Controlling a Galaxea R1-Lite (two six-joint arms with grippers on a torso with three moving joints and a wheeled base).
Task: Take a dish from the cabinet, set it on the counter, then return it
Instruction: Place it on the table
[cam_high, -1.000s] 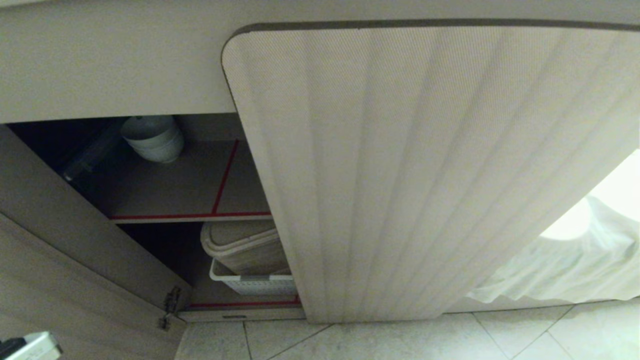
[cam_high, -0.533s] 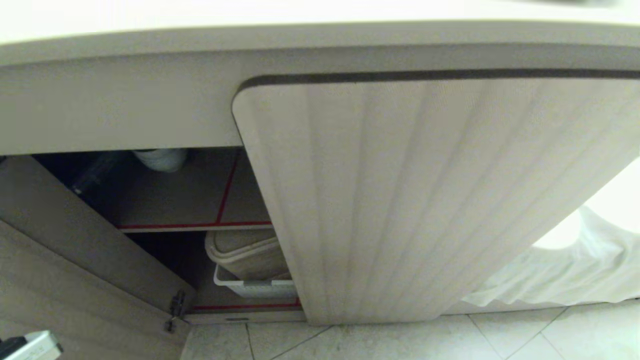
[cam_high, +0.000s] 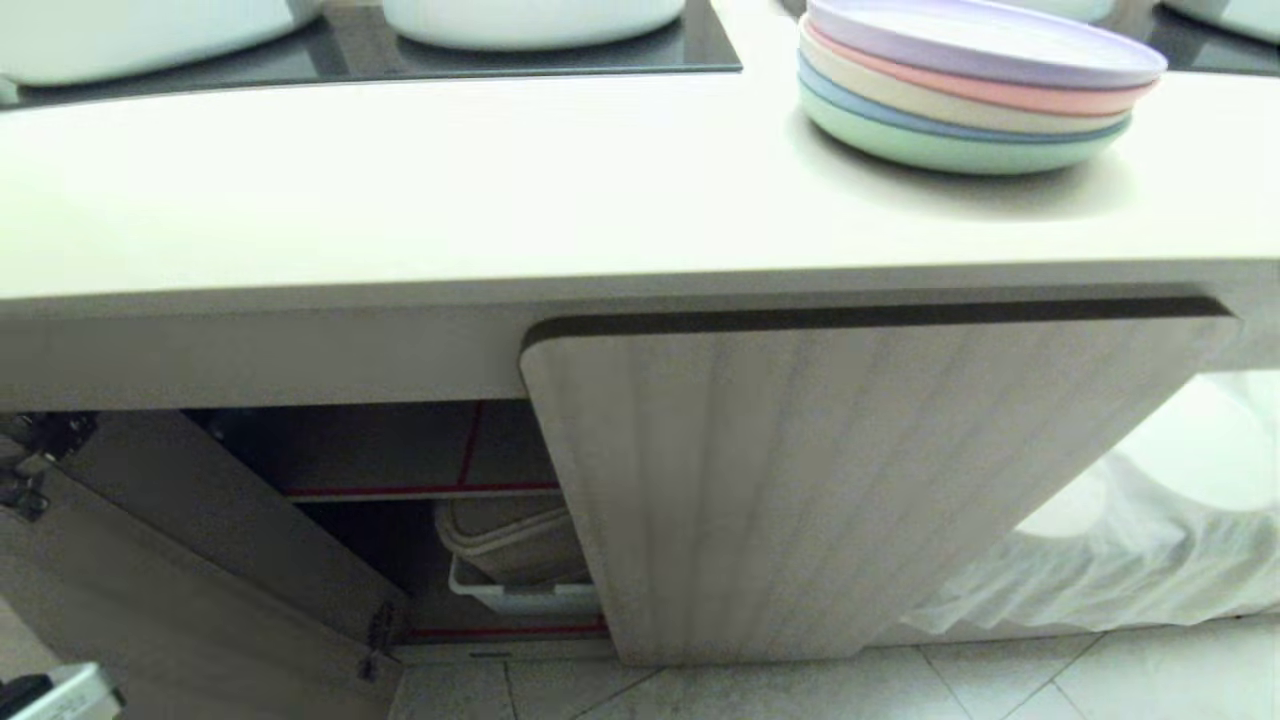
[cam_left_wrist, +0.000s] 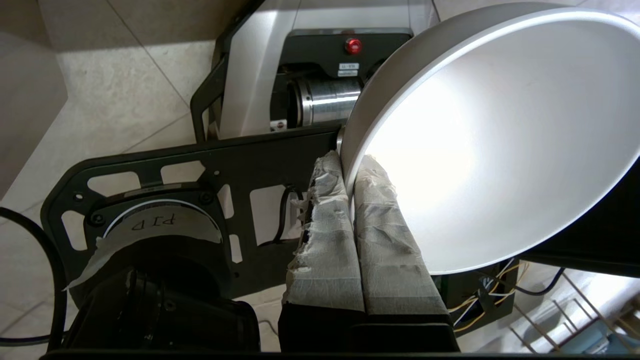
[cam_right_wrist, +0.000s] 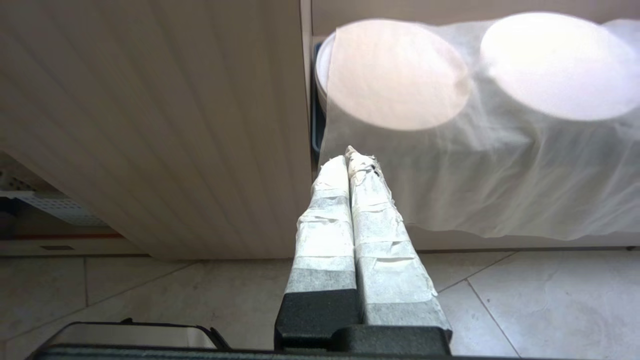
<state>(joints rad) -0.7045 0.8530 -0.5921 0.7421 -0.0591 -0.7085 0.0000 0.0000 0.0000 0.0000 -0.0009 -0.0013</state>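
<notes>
Your head camera has risen since the earlier frames: a second ago the fluted door filled the picture and white bowls showed on the inner shelf, and now the worktop (cam_high: 400, 200) spreads across the upper half while the shelf has sunk under its front edge. That is the camera lifting, not the furniture moving.

You are, by my reading, between the first and second steps. The dish (cam_left_wrist: 495, 135) is out of the cabinet (cam_high: 800, 480): the left gripper (cam_left_wrist: 350, 175) has its taped fingers (cam_left_wrist: 385, 250) clamped on the rim, one inside and one outside, holding the bowl tilted above the robot's base. It is not on the worktop yet, so setting it down and returning it are both left. The cabinet's left door hangs open at the lower left of the head view, which the return needs.

Only the left wrist view shows you the dish and the grip; the head view holds neither. Only the head view shows the landing area: bare worktop in the middle, pastel plates (cam_high: 970, 90) at the upper right, a black hob panel (cam_high: 400, 50) along the top. The right wrist view alone shows the right gripper (cam_right_wrist: 352, 162), fingers pressed together and empty, low before the shut door and a white cloth (cam_right_wrist: 500, 165).
</notes>
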